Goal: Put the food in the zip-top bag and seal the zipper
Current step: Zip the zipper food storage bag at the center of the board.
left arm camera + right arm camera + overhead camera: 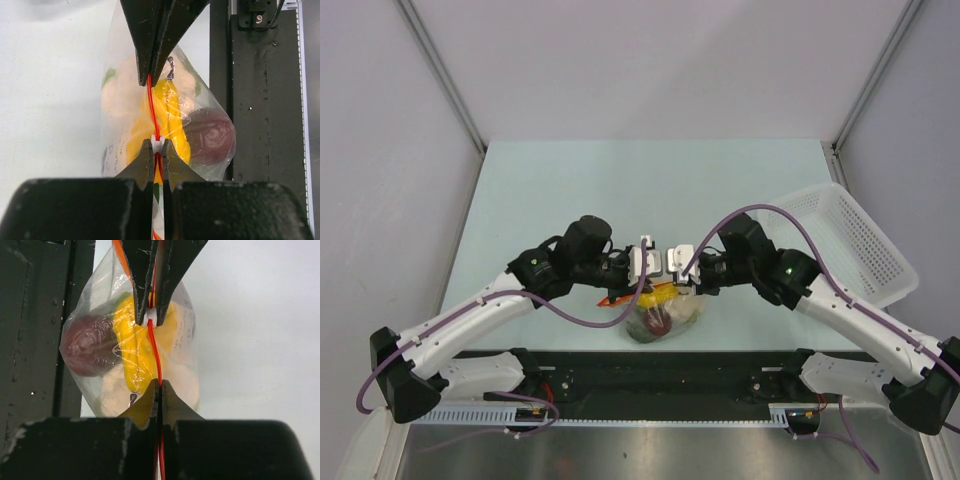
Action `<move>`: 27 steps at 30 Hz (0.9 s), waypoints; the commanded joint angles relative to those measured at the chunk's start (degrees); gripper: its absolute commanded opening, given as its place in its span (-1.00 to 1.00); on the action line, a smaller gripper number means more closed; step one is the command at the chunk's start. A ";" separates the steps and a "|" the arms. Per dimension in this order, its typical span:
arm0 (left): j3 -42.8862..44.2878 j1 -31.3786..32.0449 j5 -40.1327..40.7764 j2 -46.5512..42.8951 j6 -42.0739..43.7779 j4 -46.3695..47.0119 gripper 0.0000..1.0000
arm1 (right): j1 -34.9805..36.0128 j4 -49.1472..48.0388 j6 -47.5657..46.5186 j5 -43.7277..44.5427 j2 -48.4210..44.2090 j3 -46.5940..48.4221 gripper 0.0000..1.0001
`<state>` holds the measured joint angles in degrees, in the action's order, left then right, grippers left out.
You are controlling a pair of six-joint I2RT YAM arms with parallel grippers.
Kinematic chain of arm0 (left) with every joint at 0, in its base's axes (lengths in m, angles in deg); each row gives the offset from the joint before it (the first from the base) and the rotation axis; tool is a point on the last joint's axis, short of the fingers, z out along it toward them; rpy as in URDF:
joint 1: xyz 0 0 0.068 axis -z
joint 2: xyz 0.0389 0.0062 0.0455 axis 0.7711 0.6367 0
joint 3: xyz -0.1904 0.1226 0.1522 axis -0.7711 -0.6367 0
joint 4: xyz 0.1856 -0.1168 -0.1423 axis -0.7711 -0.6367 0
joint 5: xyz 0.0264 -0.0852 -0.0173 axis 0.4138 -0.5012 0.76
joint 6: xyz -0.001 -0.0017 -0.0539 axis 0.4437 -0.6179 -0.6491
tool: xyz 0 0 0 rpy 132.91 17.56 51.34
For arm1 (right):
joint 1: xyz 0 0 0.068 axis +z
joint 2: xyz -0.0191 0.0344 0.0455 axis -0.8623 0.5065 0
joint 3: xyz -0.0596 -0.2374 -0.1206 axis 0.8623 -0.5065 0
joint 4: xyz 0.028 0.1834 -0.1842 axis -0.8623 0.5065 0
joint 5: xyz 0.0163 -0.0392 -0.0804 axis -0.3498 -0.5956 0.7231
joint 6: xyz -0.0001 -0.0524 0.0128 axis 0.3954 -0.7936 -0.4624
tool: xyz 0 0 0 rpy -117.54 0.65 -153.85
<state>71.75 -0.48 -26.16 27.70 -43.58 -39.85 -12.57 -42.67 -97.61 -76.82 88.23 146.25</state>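
Fixed overhead view. A pale mint-green desk (570, 190) fills the middle of the frame and is enclosed on three sides by plain grey-white panels: a back wall (650, 60), a left wall (380, 150) and a right wall (920, 110). Thin metal frame strips (437, 70) mark the two rear corners. Along the near edge lie a black base plate (660, 375), a white slotted cable duct (650, 422) and a brushed metal sheet (660, 455). Lighting is even and diffuse, and shadows on the desk are soft.
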 commanded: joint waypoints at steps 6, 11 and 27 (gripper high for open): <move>-1.78 -0.84 1.42 -5.23 1.95 -3.05 -1.00 | -5.60 1.30 -2.23 -2.62 -2.43 0.74 -1.00; -3.54 -3.12 2.38 -8.13 3.70 -7.98 -1.00 | -8.06 2.36 -3.11 -3.59 -3.31 0.47 -1.00; -7.94 -8.31 5.55 -14.20 6.08 -14.31 -1.00 | -11.14 4.21 -3.73 -3.24 -6.91 -1.81 -1.00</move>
<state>64.63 -7.08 -22.69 15.44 -38.64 -49.64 -22.78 -38.28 -100.50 -82.46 83.99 144.39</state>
